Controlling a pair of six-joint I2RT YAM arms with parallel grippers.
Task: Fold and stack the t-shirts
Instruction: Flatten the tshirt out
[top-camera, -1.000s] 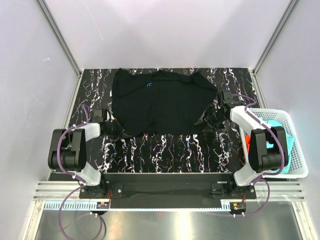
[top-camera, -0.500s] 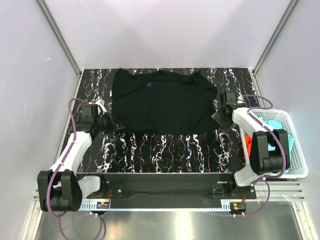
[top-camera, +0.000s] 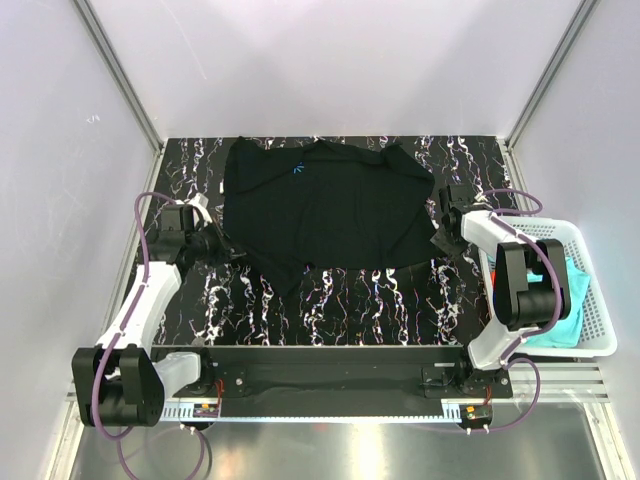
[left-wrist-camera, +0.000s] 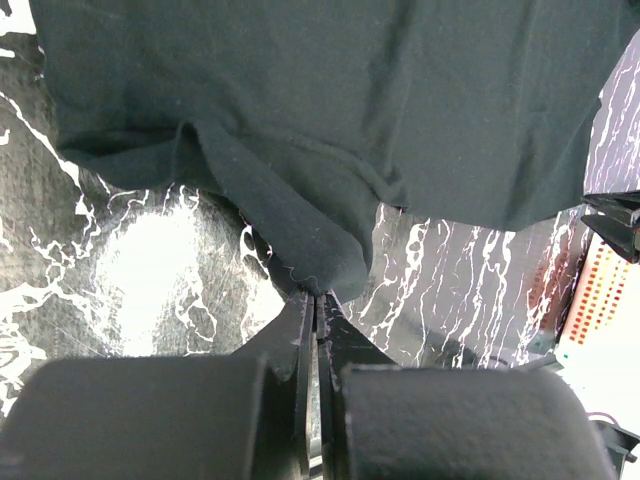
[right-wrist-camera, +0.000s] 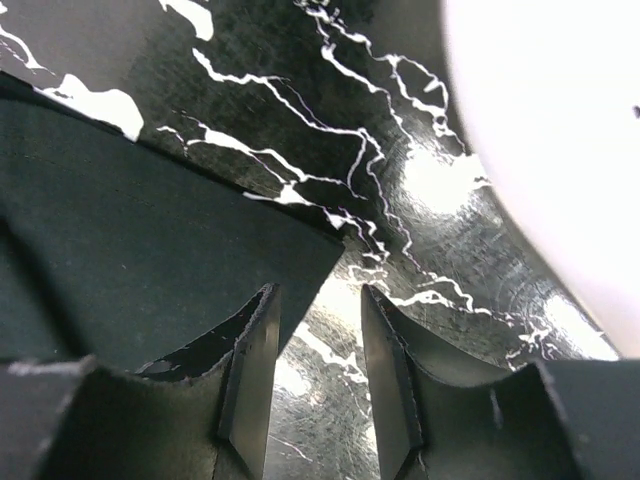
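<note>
Left gripper (left-wrist-camera: 316, 298) pinching soft black t-shirt (top-camera: 320, 210) hem, right gripper (right-wrist-camera: 319, 292) parted, empty, over marbled table (right-wrist-camera: 400, 130)

Left tool (left-wrist-camera: 316, 298) pinched closed, right tool (right-wrist-camera: 318, 300) parted, both arms outstretched low.

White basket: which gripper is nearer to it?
Right. The right gripper is open at the edge of the black shirt, just left of the basket; the left gripper pinches its opposite side, across the table.

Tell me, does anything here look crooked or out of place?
Yes. The black t-shirt lies uneven: its near-left hem is bunched into a fold, pinched in the shut left gripper, and one corner points toward the near side.
</note>
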